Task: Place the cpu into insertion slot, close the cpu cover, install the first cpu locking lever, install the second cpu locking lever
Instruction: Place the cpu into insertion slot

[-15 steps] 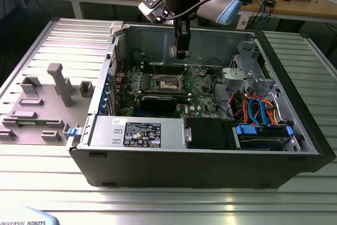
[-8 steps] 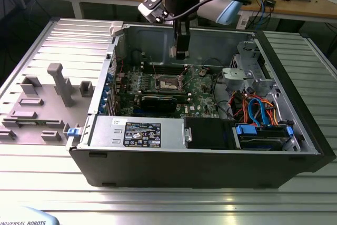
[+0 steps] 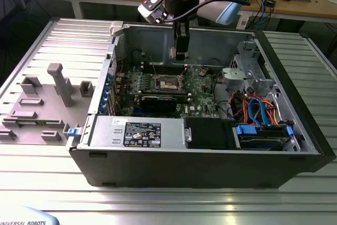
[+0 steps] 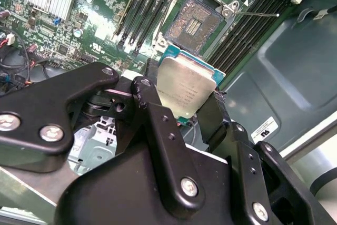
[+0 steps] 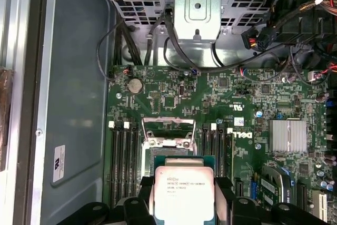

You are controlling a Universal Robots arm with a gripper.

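The tool (image 4: 181, 101) has the cpu (image 4: 184, 88) clamped between its two black fingers (image 4: 148, 98), which press on opposite edges of the chip. The jaws stand only as far apart as the chip is wide. In both wrist views the cpu's silver metal top faces the camera, with a thin green edge showing around it. In the first wrist view the cpu (image 5: 182, 191) sits square between the fingers (image 5: 225, 193) of the tool (image 5: 183, 204).

The cpu is held in the air and is not seated. In the second wrist view the slot (image 4: 197, 22) lies open beyond the chip, its dark pin field bare inside the silver rim, and the cpu's far edge comes just beside the slot's near corner. In the first wrist view the chip overlaps the near part of the socket.

The cover (image 5: 168, 130) is swung open away from the pin field, and green board (image 5: 226, 98) shows through its window. A thin lever (image 4: 258, 13) sticks out free over the memory slots (image 4: 247, 30) on one side of the socket.

In the exterior view the tool (image 3: 180, 51) hangs inside the open case (image 3: 210, 167), clear above the board (image 3: 202, 90) and close over the slot (image 3: 167, 82). The case lies on its side on a ribbed metal desk (image 3: 158, 204).
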